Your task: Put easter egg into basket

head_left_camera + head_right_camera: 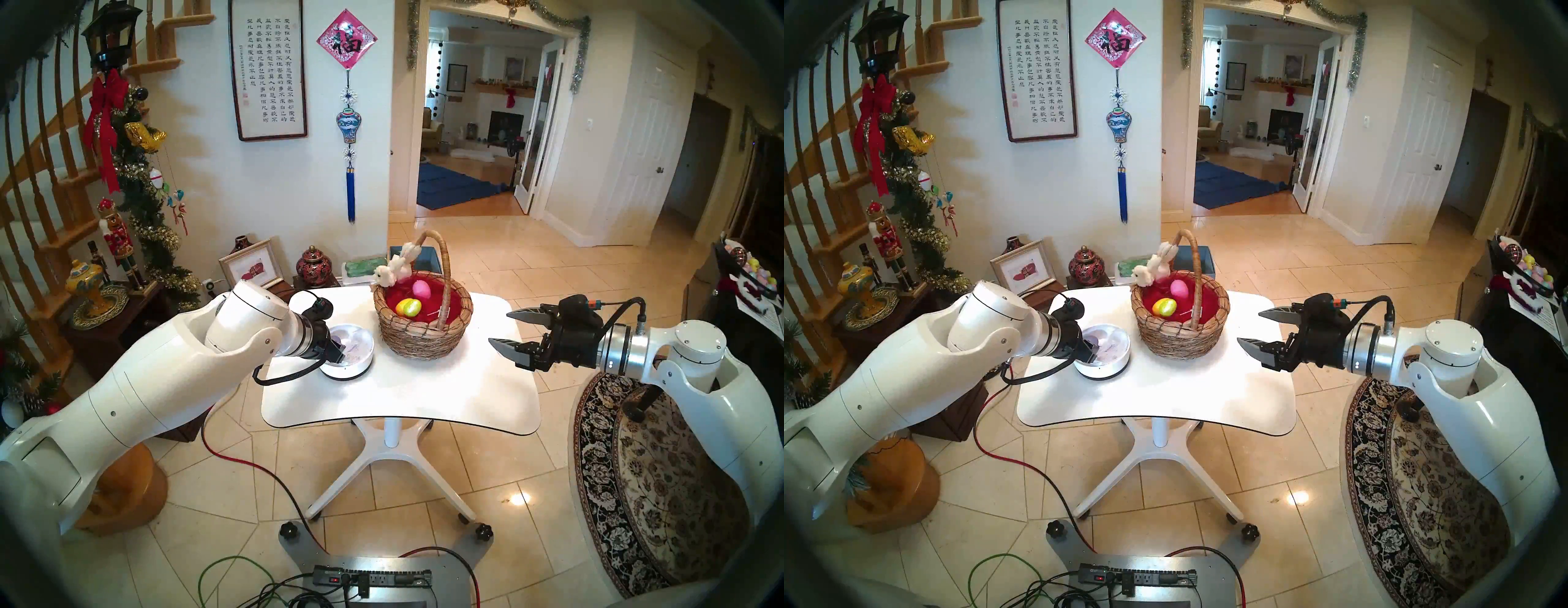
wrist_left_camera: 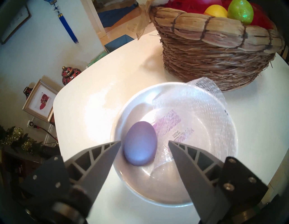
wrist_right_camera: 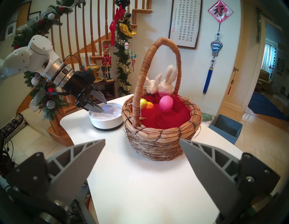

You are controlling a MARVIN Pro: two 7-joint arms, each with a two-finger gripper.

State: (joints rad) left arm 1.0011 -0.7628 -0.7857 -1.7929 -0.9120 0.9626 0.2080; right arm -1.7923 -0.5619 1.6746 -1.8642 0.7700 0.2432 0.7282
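A purple easter egg lies in a shallow white bowl on a clear mesh net. My left gripper reaches down over the bowl and stands open. The egg sits below its fingers, closer to the one on the view's left. The wicker basket with red lining and a white plush bunny stands just right of the bowl. It holds a pink egg and a yellow-green pair. My right gripper hovers open and empty to the right of the basket.
Bowl and basket rest on a small white pedestal table. The basket's tall arched handle rises over its middle. A blue bin stands on the floor behind the table. A dark side table with ornaments is at the far left.
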